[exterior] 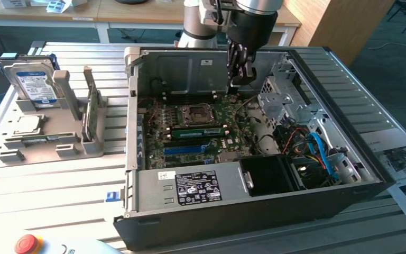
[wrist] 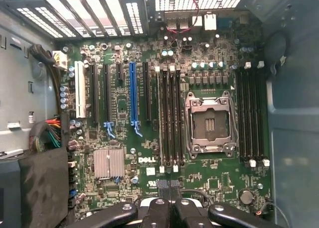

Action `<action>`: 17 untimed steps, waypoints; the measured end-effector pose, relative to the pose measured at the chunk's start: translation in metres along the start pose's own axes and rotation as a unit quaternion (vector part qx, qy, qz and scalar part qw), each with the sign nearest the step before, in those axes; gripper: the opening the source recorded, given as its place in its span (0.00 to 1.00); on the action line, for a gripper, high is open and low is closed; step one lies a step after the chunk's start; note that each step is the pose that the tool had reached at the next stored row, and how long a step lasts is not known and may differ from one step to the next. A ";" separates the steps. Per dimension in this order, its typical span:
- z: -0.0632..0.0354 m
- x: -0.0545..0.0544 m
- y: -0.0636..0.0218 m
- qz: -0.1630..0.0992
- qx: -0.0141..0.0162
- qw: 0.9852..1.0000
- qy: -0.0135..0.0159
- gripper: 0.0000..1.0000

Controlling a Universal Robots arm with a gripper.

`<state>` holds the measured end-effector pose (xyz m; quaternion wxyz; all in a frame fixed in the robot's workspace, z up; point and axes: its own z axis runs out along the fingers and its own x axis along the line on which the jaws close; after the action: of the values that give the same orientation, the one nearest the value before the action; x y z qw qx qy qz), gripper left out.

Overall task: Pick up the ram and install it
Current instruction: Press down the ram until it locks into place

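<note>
My gripper (exterior: 238, 80) hangs shut and holds nothing, above the far side of the open computer case (exterior: 344, 196), over the motherboard (exterior: 210, 119). In the wrist view its fingertips (wrist: 169, 188) are pressed together over the board's near edge. A long narrow green stick that looks like the ram (exterior: 199, 131) stands on edge in a memory slot beside the CPU socket (exterior: 192, 112). Seen from straight above, those slots (wrist: 169, 118) look dark and thin. Another thin green strip (exterior: 44, 139) lies in the grey holder (exterior: 55, 148) at the exterior view's left.
The holder also carries a silver hard drive (exterior: 34, 84) with a blue label and an upright green expansion card (exterior: 90, 108). Inside the case are a power supply (exterior: 188, 188), a drive cage (exterior: 287, 100) and loose blue cables (exterior: 319, 151). A red button (exterior: 28, 243) sits in front.
</note>
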<state>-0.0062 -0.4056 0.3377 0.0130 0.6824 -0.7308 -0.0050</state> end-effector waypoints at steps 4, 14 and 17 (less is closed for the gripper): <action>0.0058 0.000 -0.0002 0.000 0.000 1.000 0.000 0.10; 0.0204 0.000 -0.0005 0.000 0.000 1.000 0.000 0.10; 0.0235 0.000 -0.0006 0.000 0.000 1.000 0.000 0.10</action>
<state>-0.0062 -0.4055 0.3141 0.0130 0.6824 -0.7308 -0.0050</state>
